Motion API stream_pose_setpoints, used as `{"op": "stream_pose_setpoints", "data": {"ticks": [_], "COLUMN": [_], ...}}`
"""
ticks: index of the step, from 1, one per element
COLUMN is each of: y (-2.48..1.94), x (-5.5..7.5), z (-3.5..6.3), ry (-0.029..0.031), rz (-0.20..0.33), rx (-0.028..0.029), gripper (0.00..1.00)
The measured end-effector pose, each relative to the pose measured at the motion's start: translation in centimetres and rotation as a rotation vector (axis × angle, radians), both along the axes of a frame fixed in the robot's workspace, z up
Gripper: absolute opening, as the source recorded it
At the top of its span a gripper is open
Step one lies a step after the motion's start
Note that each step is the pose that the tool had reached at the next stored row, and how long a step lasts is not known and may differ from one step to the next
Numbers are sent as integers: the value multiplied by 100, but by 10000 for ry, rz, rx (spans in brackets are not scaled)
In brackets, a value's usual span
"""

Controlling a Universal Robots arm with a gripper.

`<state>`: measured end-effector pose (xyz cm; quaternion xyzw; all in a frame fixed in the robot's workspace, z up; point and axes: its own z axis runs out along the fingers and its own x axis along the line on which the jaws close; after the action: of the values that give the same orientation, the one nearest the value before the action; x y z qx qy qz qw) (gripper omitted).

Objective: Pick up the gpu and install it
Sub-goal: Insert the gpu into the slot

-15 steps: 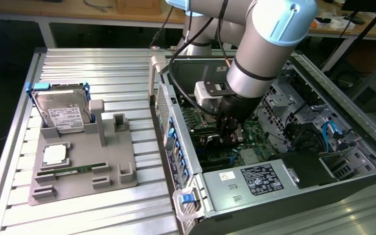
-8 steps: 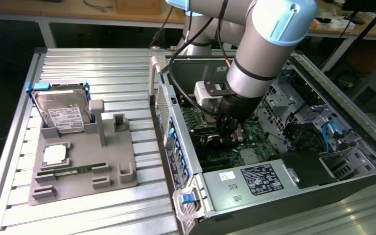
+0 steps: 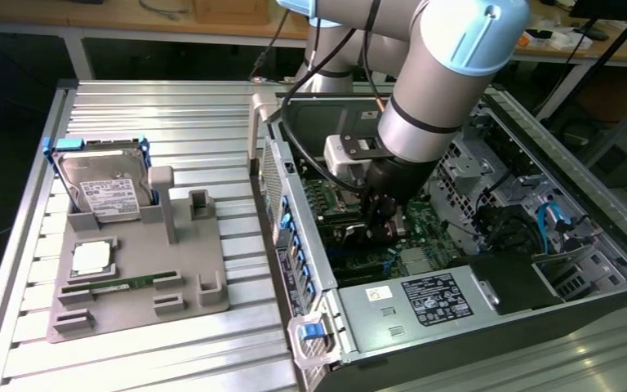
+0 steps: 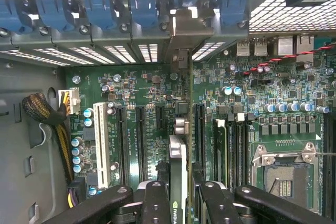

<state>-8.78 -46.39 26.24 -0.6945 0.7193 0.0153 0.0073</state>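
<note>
reaching down into the open computer case (image 3: pixel 401 335), the arm's claw (image 3: pixel 382 222) is clamped on the gpu (image 4: pixel 177 163). the card stands on edge between the black fingers (image 4: pixel 156 203), right over the green motherboard (image 4: pixel 142 93) and its long slots, far end toward the blue clips (image 4: pixel 100 11). i can't tell if it's seated. at the exterior view's left, a hard drive (image 3: pixel 107 192) and memory stick (image 3: pixel 128 283) sit on a grey tray (image 3: pixel 199 286).
</note>
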Motion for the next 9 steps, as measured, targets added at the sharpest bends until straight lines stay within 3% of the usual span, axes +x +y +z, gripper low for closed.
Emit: {"op": "stream_pose_setpoints", "data": {"ticks": [9], "y": [3], "x": [-2], "z": [-18], "ry": [1], "rz": [0], "rx": [-3], "gripper": [27]}}
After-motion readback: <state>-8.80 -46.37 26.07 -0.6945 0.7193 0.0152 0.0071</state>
